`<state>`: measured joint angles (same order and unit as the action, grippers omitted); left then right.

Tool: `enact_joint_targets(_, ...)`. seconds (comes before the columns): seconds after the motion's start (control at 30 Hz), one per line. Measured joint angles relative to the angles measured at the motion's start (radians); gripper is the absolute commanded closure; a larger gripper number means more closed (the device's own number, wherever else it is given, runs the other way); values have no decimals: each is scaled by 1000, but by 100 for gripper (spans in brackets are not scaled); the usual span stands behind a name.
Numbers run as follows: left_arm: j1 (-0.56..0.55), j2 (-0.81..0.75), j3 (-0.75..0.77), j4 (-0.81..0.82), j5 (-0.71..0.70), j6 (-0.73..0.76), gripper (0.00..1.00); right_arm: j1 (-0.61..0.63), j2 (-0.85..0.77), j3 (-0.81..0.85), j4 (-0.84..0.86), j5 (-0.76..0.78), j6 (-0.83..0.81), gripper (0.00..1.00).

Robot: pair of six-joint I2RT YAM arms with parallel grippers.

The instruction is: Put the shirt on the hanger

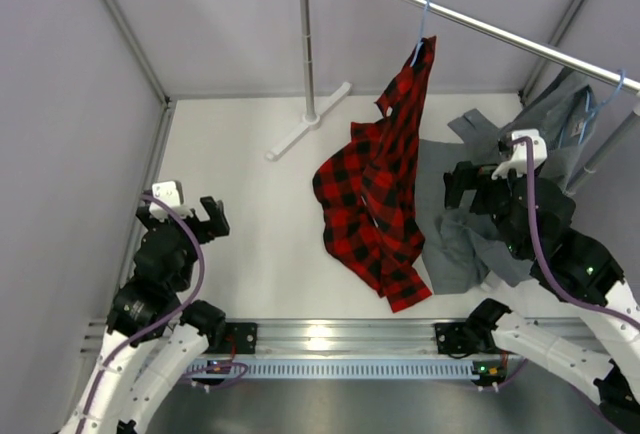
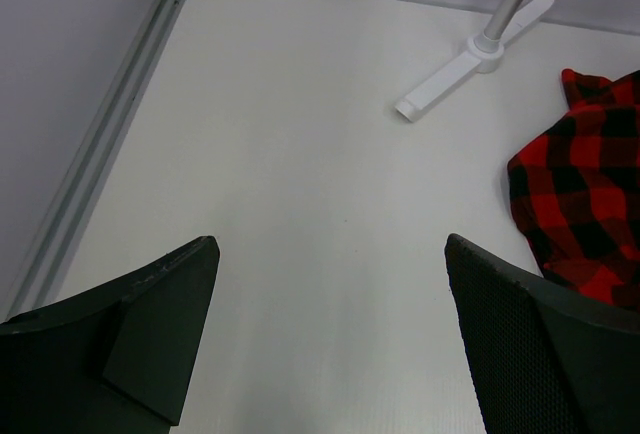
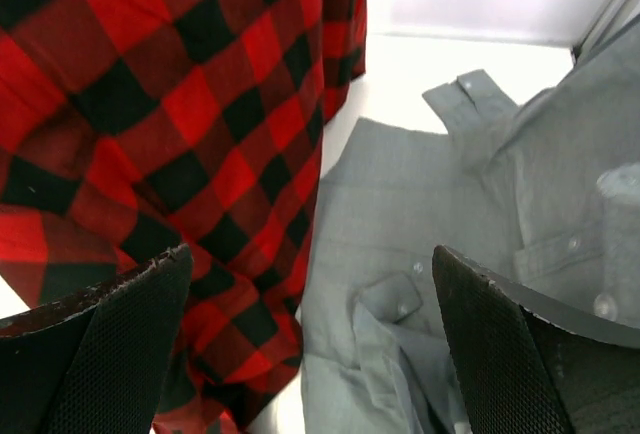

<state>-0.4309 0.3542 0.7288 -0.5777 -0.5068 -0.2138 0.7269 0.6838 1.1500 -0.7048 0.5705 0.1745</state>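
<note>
Both tools are standing spread wide, gripping nothing. The left tool (image 1: 203, 218) (image 2: 330, 246) is hovering over bare white tabletop (image 1: 250, 164) at 8 o'clock, and the right tool (image 1: 462, 186) (image 3: 312, 251) is hanging above cloth at 3 o'clock. The shirt (image 1: 375, 194), soft red-and-black plaid flannel, is dangling from the thin light-blue hanger (image 1: 423, 20) on the metal rail (image 1: 490, 27) at 1 o'clock. Its lower folds are crumpling onto the tabletop at centre. A rumpled grey garment (image 1: 452, 239) is lying against its 3 o'clock side.
</note>
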Motion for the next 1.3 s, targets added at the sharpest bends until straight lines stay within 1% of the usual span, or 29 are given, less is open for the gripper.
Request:
enact_joint_targets(0.17,42,4,0,1,24,0,2,0,-35,-84,14,11,-17,1)
enact_joint_targets(0.23,95,24,0,2,51,0,2,0,-35,-114,30,16,-33,1)
enact_joint_targets(0.37,237,66,0,2,128,-1,2,0,-14,-186,84,45,-61,0)
enact_joint_targets(0.47,290,71,0,2,161,-2,2,0,-10,-225,113,57,-71,0)
enact_joint_targets(0.9,281,49,-24,3,240,-5,2,0,-105,-304,160,58,-65,1)
enact_joint_targets(1.3,268,47,-28,3,284,-5,2,0,-114,-326,167,80,-50,1)
